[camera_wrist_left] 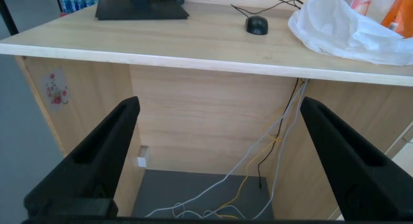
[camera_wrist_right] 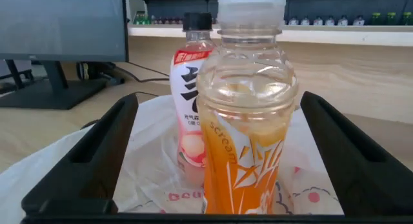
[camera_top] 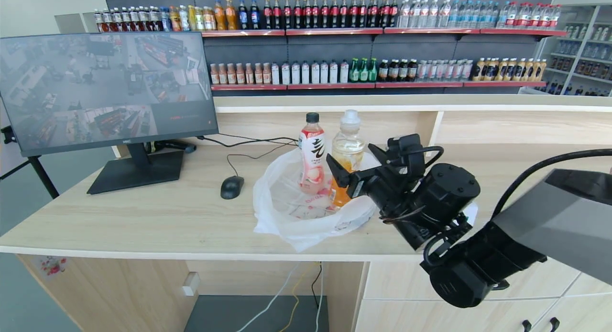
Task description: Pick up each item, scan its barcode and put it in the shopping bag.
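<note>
Bottles: you see two standing upright inside the spread-open white shopping bag (camera_top: 287,212) on the wooden counter (camera_top: 143,217), the pink bottle (camera_top: 311,155) just beside the orange bottle (camera_top: 347,150). The right gripper (camera_top: 353,162) sits level with the orange bottle, its jaws apart with one finger on each side and a gap visible between each finger and the bottle. The left gripper (camera_wrist_left: 219,108) sits in front of the counter edge, facing the cables (camera_wrist_left: 277,140) under it, jaws wide apart and holding nothing. A mouse (camera_top: 232,187) lies near the bag, and a monitor (camera_top: 107,88) stands at the counter's left end.
</note>
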Controlling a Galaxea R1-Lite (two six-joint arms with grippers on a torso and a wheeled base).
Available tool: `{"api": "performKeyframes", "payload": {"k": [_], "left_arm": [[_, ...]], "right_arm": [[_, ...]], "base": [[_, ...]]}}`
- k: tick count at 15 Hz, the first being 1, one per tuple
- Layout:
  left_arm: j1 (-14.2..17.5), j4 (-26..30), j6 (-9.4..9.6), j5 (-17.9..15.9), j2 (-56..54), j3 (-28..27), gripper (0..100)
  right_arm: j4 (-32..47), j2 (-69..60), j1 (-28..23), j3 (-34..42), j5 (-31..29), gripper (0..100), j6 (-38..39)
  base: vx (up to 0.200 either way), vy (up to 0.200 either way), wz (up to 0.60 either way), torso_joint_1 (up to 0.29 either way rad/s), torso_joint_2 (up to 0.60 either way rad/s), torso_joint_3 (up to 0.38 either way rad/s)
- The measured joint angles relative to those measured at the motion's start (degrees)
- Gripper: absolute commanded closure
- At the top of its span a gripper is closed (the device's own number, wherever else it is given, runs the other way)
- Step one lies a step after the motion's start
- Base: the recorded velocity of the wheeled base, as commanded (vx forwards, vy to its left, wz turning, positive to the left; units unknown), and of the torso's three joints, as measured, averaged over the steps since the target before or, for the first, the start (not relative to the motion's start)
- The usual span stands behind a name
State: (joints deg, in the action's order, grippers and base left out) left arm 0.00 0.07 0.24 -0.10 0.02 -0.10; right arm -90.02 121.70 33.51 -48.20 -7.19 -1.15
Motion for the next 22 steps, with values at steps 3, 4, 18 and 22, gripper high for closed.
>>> {"api": "performKeyframes", "payload": {"k": [3,4,18,22], "left_arm": [[0.00,0.02,0.00,0.00,0.00,0.00,0],[0.00,0.02,-0.04,0.00,0.00,0.00,0],[0.00,0.09,-0.11,0.00,0.00,0.00,0],[0.00,0.11,-0.09,0.00,0.00,0.00,0]], "right_arm": [[0.16,-8.83,0.66,10.34,-0.77,0,-0.44],[0.05,-11.75,0.33,13.12,-0.79,0,-0.85],[0.13,-28.81,-0.69,37.49,-1.06,0,-0.77],[0.10,-30.20,-1.79,37.75,-1.07,0,-0.74]], "base": [[0.000,0.000,0.00,0.000,0.00,0.000],[0.000,0.000,0.00,0.000,0.00,0.000],[0.000,0.000,0.00,0.000,0.00,0.000],[0.000,-0.100,0.00,0.001,0.00,0.000]]}}
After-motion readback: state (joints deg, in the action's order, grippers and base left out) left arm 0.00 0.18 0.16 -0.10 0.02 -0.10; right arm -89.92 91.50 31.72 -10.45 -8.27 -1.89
